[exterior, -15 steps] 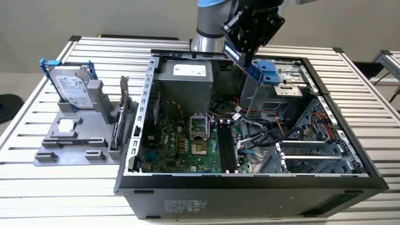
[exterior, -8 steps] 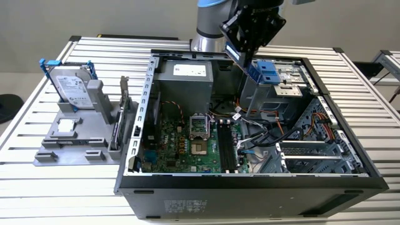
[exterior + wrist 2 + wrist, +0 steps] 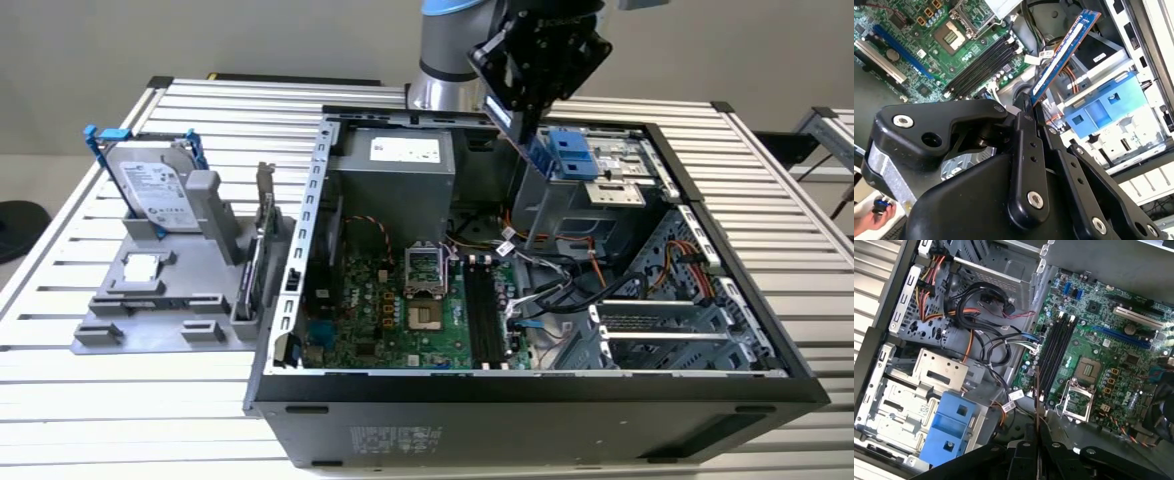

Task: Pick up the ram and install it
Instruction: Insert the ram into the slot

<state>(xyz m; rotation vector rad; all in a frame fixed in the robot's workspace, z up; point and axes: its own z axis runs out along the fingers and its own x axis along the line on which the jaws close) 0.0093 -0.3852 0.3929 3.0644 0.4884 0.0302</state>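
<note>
My gripper (image 3: 523, 95) hangs above the back of the open computer case (image 3: 287, 300), shut on the ram (image 3: 1064, 52). The ram is a thin blue-green stick with a white label and sticks out past the fingertips (image 3: 1024, 112), tilted over the case. In the first wrist view the ram (image 3: 1037, 390) is edge-on, a thin line rising from the gripper (image 3: 1037, 437). It is held in the air, apart from the board. The black memory slots (image 3: 1056, 355) lie on the green motherboard (image 3: 387, 310) beside the processor socket (image 3: 951, 35), and they also run across the second wrist view (image 3: 981, 65).
A blue drive bay (image 3: 571, 155) and bundled cables (image 3: 989, 340) sit inside the case close to the ram. On the exterior view's left, a grey fixture (image 3: 147, 300) holds a hard drive in a blue bracket (image 3: 150, 190) and an upright expansion card (image 3: 264, 225). A hand (image 3: 874, 215) is at the picture's edge.
</note>
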